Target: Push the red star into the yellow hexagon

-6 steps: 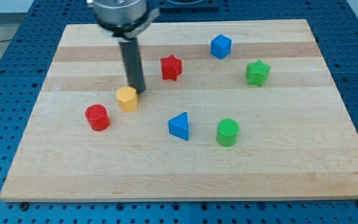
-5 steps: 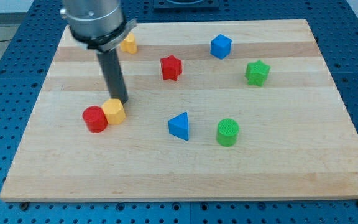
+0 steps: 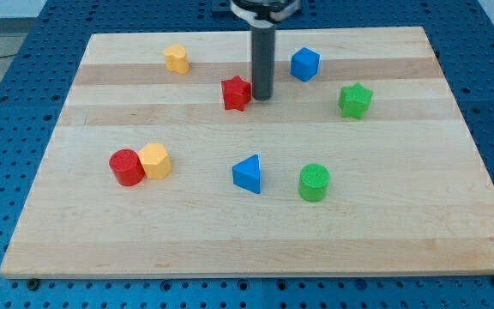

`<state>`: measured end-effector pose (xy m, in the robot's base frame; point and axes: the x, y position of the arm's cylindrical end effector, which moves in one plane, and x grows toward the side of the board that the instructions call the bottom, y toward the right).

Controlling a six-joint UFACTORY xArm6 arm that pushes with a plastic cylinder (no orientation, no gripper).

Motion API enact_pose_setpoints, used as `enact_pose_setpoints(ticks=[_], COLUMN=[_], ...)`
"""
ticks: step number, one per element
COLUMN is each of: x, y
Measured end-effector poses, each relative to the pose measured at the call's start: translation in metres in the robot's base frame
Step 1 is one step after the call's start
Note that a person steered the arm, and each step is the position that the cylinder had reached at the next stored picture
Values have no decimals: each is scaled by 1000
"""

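Tip [image 3: 262, 97] has no jaws, a bare rod, set just right of the red star [image 3: 236, 93], seemingly touching | step: lined up to shove | yellow hexagon [image 3: 155, 160] sits nearer and left, against the red cylinder [image 3: 127, 166] | next: push left and nearer, likely re-angling from the far right | no writing visible

Rod's mount cut off by the view's top edge; arm above unseen. Contact between my tip [image 3: 262, 97] and red star [image 3: 236, 93] indeterminate.
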<state>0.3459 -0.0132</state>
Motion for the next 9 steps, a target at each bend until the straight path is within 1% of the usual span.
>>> enact_pose_setpoints(ticks=[1,2,3,4,5,6,7,8,9], x=[17,0,-37,-36,-10,0,0,18,35], y=[-49,-56,-60,-94,-106,-94,-60,-57,-80])
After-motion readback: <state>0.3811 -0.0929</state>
